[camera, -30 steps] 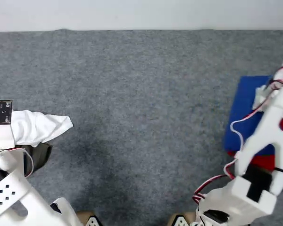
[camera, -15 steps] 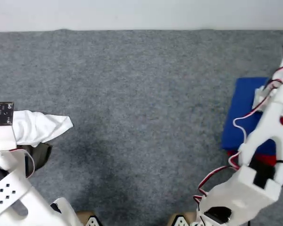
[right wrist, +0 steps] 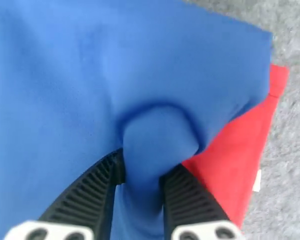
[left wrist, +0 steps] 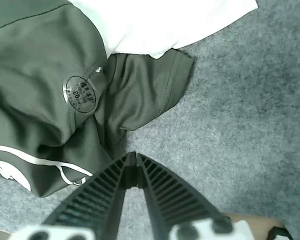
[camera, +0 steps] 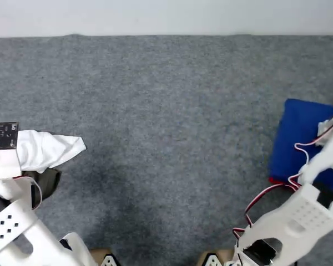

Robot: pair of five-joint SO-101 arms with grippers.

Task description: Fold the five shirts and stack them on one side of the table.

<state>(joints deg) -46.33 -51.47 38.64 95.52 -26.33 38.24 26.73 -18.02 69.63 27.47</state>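
Right hand (right wrist: 142, 167): fingers clamped on a raised pinch of the blue shirt (right wrist: 90, 75), with cloth bulging up between them. We judge the pinch is meant to drag or square the folded blue shirt on its pile. It lies on top of the red shirt (right wrist: 237, 160), which pokes out along one edge. Both sit at the right edge of the desk (camera: 172, 111), so we take this as the stacking side.

Left hand (left wrist: 135, 161): fingers together with nothing between them, over bare desk just beside the hem of the dark green shirt (left wrist: 50, 100). That shirt lies crumpled and unfolded, and the white shirt (left wrist: 165, 20) overlaps one edge of it. We judge both are yet to be folded.

View notes: the right wrist view gives the grip itself and a broad band of red. In the high view the right arm (camera: 305, 216) covers the grip, and the red shirt (camera: 276, 181) is a thin sliver. The left wrist view gives the green shirt's round badge (left wrist: 81, 93). The high view places that pile at the desk's left edge.
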